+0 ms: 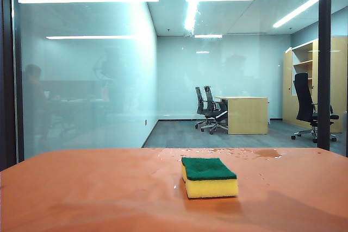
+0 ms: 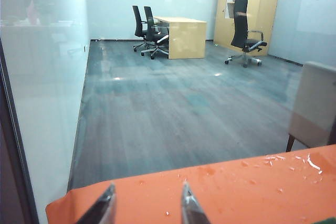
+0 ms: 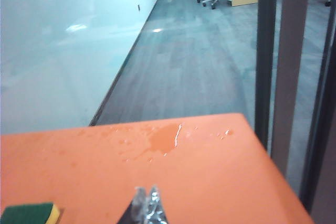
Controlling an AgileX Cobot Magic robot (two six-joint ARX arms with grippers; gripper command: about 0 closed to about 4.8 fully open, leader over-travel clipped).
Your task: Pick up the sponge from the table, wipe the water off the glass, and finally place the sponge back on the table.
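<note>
The sponge (image 1: 209,177) lies flat on the orange counter (image 1: 81,194), green scouring side up, yellow foam below, a little right of the middle in the exterior view and touched by neither arm. Behind it, near the counter's far edge, water (image 1: 255,153) glistens as droplets and a darker wet patch, just before the glass (image 1: 81,80). The left gripper (image 2: 148,208) is held high, well back from the counter's far edge, its fingers (image 2: 102,211) spread apart with nothing between them. The right gripper (image 3: 145,205) hovers above the counter, its fingers (image 3: 153,205) pressed together and empty; the sponge's corner shows off to one side, apart from them.
</note>
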